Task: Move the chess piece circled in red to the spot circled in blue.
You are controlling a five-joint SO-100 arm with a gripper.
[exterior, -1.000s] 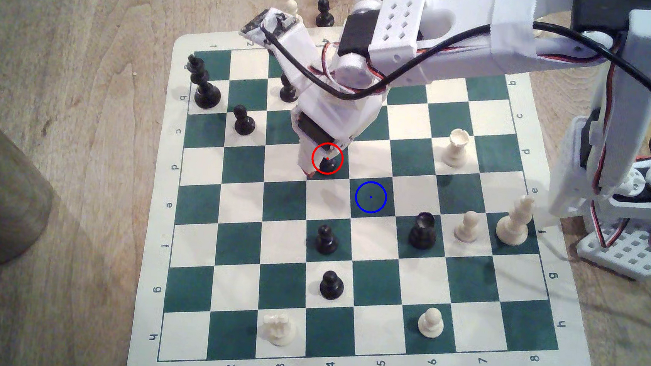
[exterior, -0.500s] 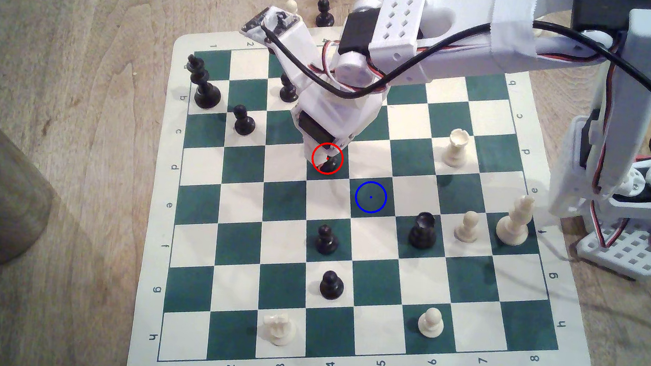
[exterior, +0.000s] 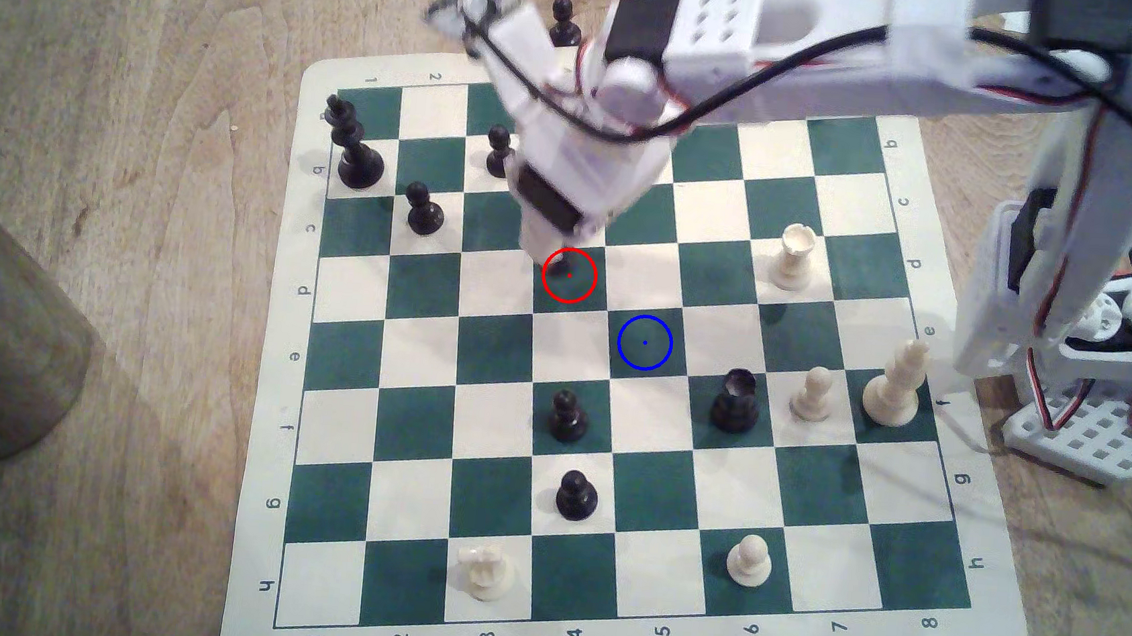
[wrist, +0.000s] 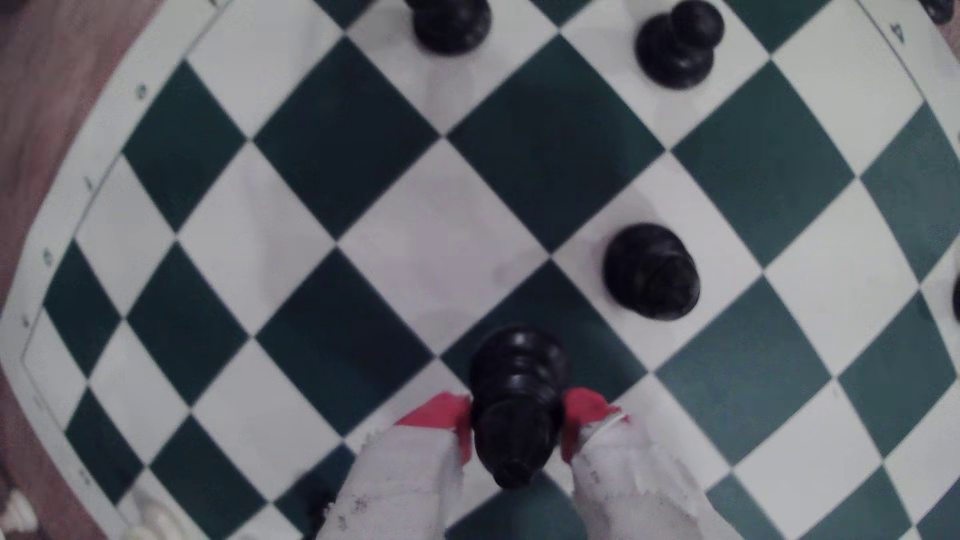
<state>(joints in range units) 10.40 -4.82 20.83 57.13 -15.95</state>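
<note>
White arm reaches steeply down over the board [exterior: 940, 599]; its pincer [wrist: 517, 415] grips the bishop [wrist: 517, 405] at the red ring [exterior: 569, 276]. Wrist view shows red-taped fingertips [wrist: 436, 413] pressing its sides.

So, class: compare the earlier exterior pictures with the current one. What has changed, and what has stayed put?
The arm has risen straight up, lifting the black bishop clamped in the tool; the red-ringed square is now nearly vacated. The blue-ringed square stays bare, and the other pieces have not moved.
</note>
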